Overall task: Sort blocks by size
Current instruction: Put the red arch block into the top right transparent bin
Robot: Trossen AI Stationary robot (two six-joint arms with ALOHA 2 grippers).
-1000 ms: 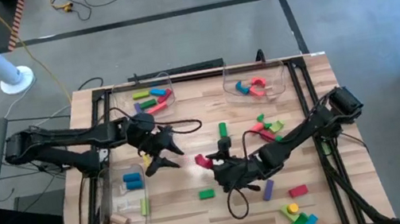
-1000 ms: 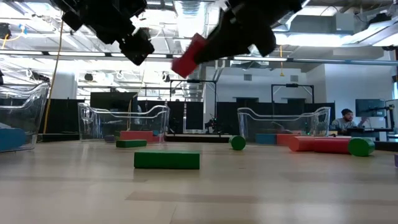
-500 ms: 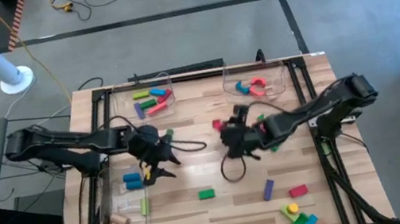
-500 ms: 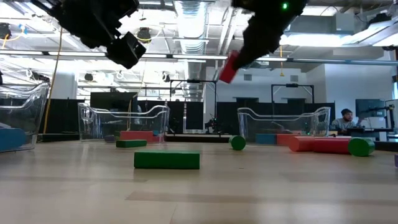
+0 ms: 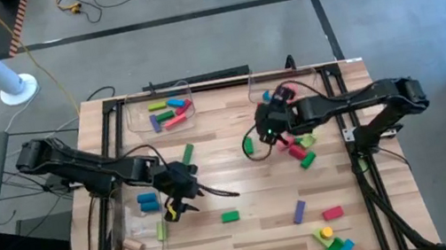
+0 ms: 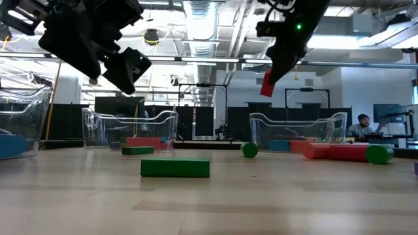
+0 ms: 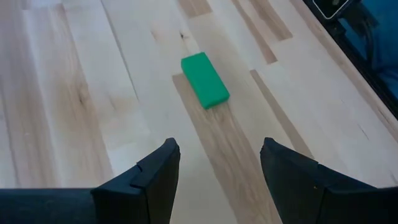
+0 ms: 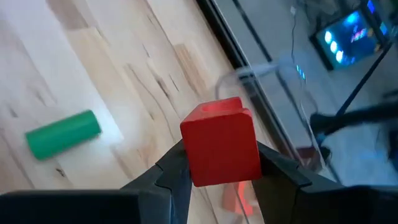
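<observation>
My right gripper [image 5: 267,129] is shut on a red cube-like block [image 8: 221,149] and holds it high above the table [image 6: 266,83], just short of the far-right clear bin [image 5: 286,95]. My left gripper [image 5: 182,196] hangs open over bare wood on the left side; its wrist view shows a flat green block [image 7: 205,79] lying on the table ahead of the open fingers [image 7: 158,177]. That green block [image 5: 230,216] lies to the right of the left gripper. A green cylinder [image 8: 64,134] lies on its side below the right gripper. My right gripper pinches the red block by two opposite side faces [image 8: 189,158] between its two fingers. The fingers slant downward toward the far-right bin. The block is lifted well clear of the table, tilted, its end sticking out past the fingertips.
A far-left bin [image 5: 169,111] holds several coloured blocks; a left bin [image 5: 144,220] holds blue blocks and wooden cylinders. Loose blocks lie right of centre [image 5: 303,146], plus a purple one [image 5: 299,212], a red one [image 5: 332,213] and a stack [image 5: 336,243] near the front right.
My right gripper has carried the red block up and toward the table's far edge, from the middle to just before the far-right bin, turning as it went. My left gripper has sunk and moved toward the near edge, staying open.
</observation>
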